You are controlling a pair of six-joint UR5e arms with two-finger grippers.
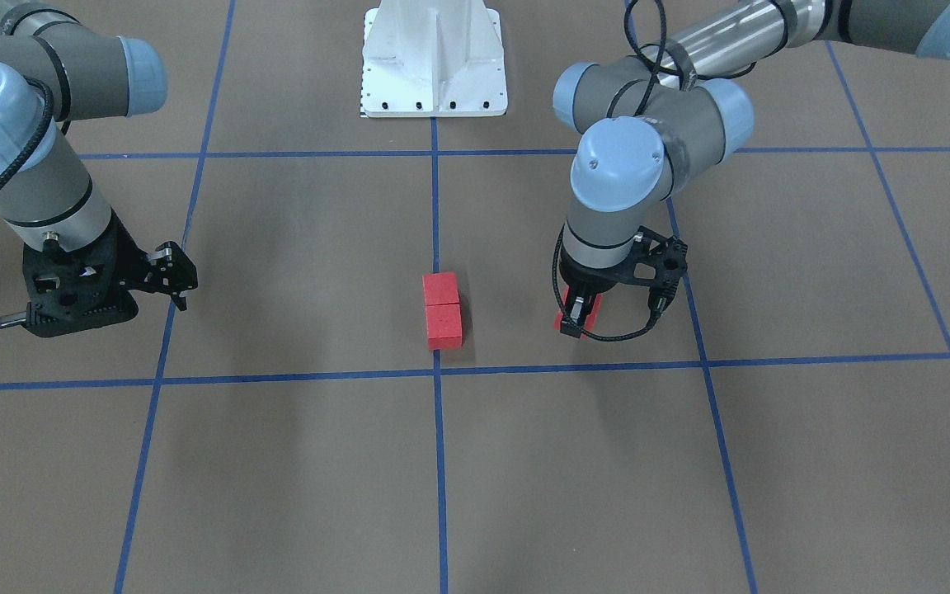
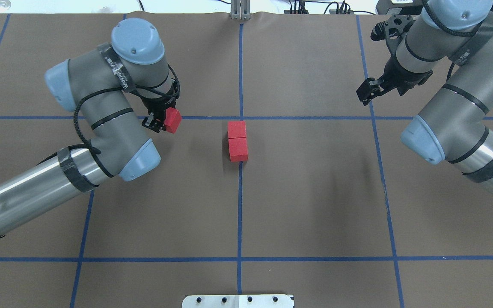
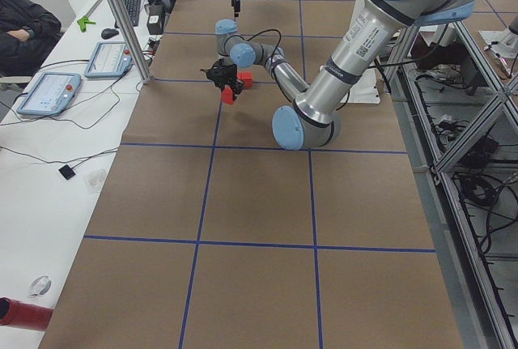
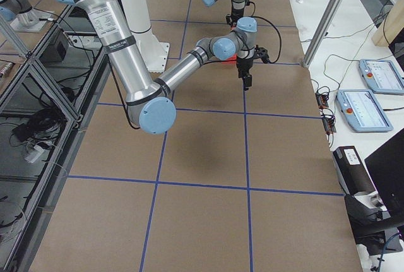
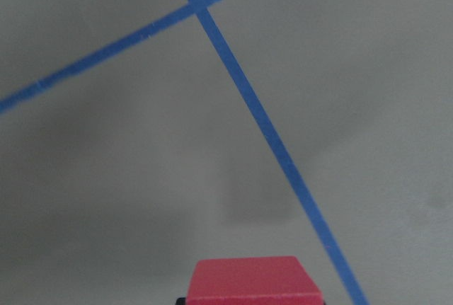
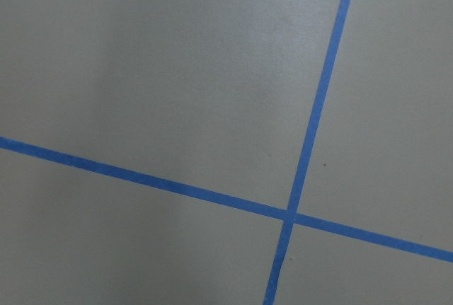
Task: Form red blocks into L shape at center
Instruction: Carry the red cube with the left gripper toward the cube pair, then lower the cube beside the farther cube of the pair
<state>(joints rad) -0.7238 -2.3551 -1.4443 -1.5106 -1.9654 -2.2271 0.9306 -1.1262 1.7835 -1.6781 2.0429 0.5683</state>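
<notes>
The brown desk (image 2: 315, 192) shows in every view, ruled into big squares by thin blue tape lines (image 2: 240, 205). The left arm (image 2: 101, 107) and the right arm (image 2: 456, 111) reach in from opposite sides. The white base plate (image 1: 434, 74) stands between their roots.

The left tool (image 2: 163, 122) points down at the desk. Its fingers are clamped on one red block (image 2: 173, 119), which sits turned at an angle to the grid. In the left wrist view this block shows at the bottom edge, with its shadow lying apart from it on the desk ahead.

The right tool (image 2: 364, 96) hangs over a tape line on the far side of the desk. Nothing shows in it. Its fingers read as one dark lump, so how wide they stand cannot be told.

Two more red blocks (image 2: 238, 141) lie between the tools, apart from the left tool and farther from the right one. They touch face to face in a short straight row along the middle tape line. One end sits just beside the crossing at the center (image 2: 253, 125).
</notes>
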